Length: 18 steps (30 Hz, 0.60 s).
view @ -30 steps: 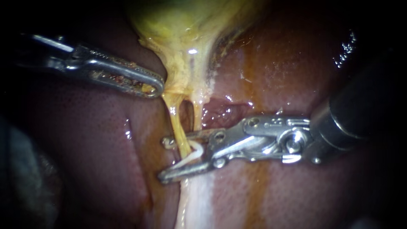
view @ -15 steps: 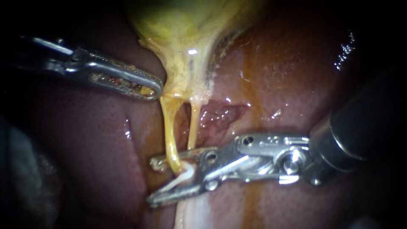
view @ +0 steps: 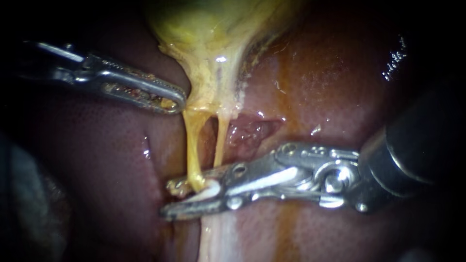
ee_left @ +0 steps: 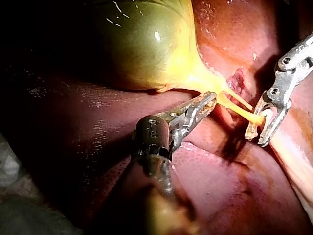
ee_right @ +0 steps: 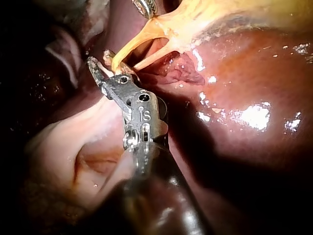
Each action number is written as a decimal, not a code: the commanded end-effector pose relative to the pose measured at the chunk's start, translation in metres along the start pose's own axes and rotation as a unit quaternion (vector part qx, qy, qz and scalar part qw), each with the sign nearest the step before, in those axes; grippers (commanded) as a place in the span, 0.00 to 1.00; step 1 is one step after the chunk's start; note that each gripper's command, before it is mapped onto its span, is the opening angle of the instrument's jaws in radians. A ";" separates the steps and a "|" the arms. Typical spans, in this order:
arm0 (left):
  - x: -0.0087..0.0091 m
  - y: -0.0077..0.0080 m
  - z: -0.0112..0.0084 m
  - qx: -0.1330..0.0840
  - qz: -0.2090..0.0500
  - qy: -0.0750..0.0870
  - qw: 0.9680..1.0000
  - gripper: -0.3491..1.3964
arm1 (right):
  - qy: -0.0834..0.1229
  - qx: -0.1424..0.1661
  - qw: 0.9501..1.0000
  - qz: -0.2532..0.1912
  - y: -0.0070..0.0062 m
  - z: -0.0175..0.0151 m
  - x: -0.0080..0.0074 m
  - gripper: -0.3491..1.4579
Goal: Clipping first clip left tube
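In the endoscope view my left instrument (view: 172, 102) comes in over the liver (view: 97, 155). Its pincer is closed on the yellow edge of the gallbladder (view: 208, 39), right where the neck narrows. Two thin strands hang from that neck: the left tube (view: 190, 145) and, just beside it, the right tube (view: 219, 140). My right instrument (view: 170, 199) reaches across from the right. Its pincer carries a white clip (view: 206, 193) gripped between both jaws, which stand narrowly apart. The left tube's lower end passes between them, inside the clip.

From the left wrist camera my left instrument (ee_left: 205, 100) has its jaws together against the gallbladder (ee_left: 146, 44) neck. Ahead of it the left tube (ee_left: 242, 111) stretches taut into the right instrument (ee_left: 258, 137).

From the right wrist camera my right instrument (ee_right: 100, 58) has its jaws either side of the left tube (ee_right: 128, 45). The right tube (ee_right: 151, 58) lies just outside them, over the liver (ee_right: 244, 73).
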 end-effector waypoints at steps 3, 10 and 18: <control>0.0000 0.0000 0.0000 0.000 0.000 0.000 1.000 0.00 | -0.001 0.000 1.000 0.009 0.0000 0.0000 0.0000 0.10; 0.0000 0.0000 0.0000 0.000 0.000 0.000 1.000 0.00 | 0.000 0.001 1.000 0.019 -0.0001 -0.0006 0.0003 0.00; -0.0001 0.0000 0.0001 0.001 0.000 -0.001 1.000 0.00 | -0.001 0.001 1.000 0.022 -0.0001 -0.0007 0.0003 0.00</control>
